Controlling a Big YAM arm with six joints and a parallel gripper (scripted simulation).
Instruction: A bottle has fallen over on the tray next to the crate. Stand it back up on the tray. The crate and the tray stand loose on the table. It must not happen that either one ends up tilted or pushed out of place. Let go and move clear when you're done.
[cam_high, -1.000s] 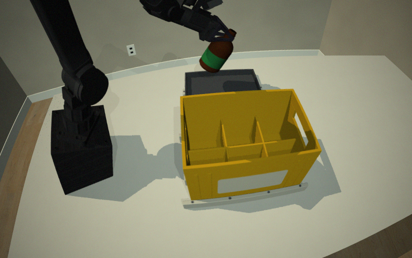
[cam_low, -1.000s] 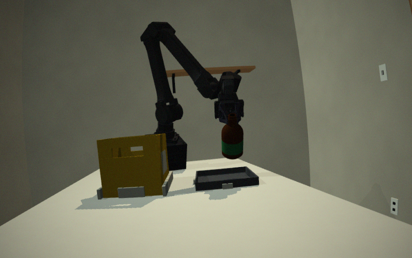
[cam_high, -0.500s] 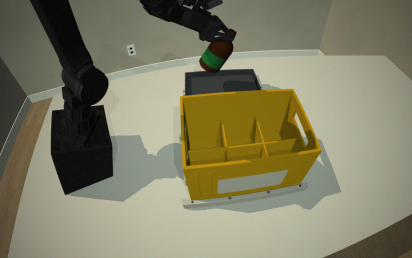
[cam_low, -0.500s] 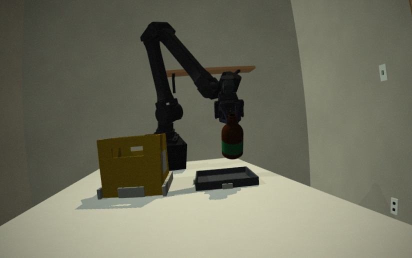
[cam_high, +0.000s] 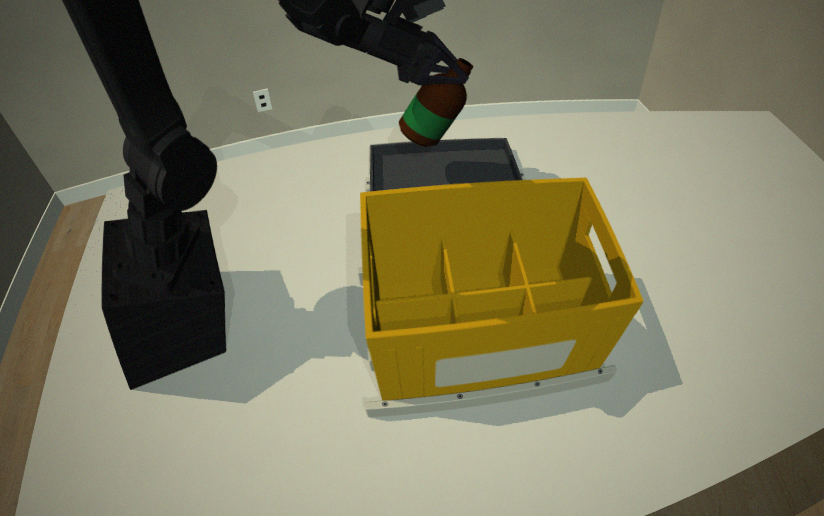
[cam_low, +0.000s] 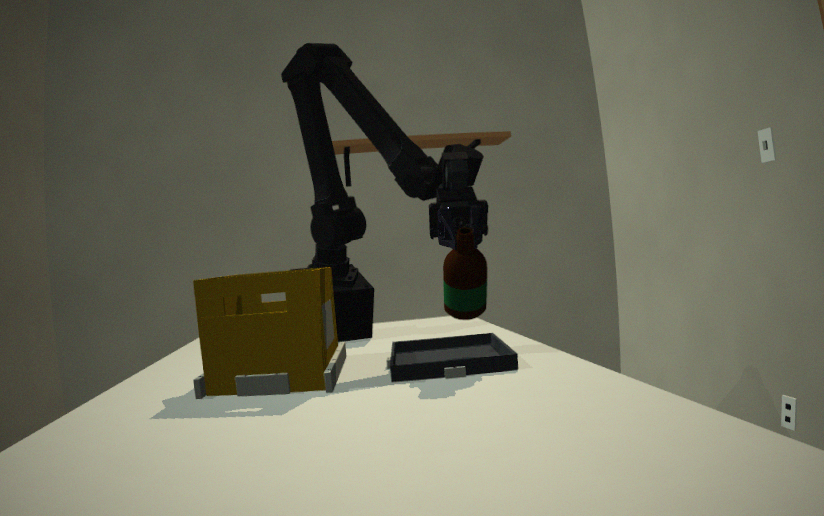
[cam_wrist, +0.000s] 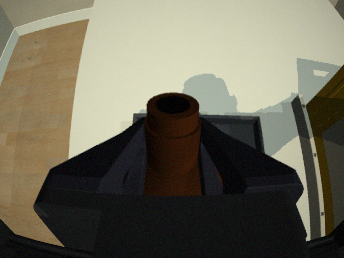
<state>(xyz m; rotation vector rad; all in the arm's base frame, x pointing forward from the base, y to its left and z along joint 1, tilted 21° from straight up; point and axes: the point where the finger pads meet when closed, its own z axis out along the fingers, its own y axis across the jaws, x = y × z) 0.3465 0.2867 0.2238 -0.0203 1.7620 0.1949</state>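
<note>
- Grey walls (cam_high: 200, 42) (cam_low: 182, 151) (cam_wrist: 45, 9) behind claw (cam_high: 460, 72) (cam_low: 463, 244) (cam_wrist: 173, 132) in ext. view
- Pale table (cam_high: 273, 449) (cam_low: 456, 461) (cam_wrist: 130, 55) below claw
- Wood shelf (cam_low: 425, 142), black brackets, behind claw, a bit higher
- Outlet (cam_high: 262, 99) (cam_low: 788, 412): L of claw in top view, low R in ext.
- Switch (cam_low: 765, 145) R of claw, higher
- Wood floor (cam_high: 36, 340) (cam_wrist: 42, 100) L of claw, top & wrist views
- Dim light

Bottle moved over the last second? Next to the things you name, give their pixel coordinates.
No. In the top and exterior views, the bottle (cam_high: 432, 112) (cam_low: 465, 282) keeps its place over the tray (cam_high: 419, 170) (cam_low: 453, 365).
</note>
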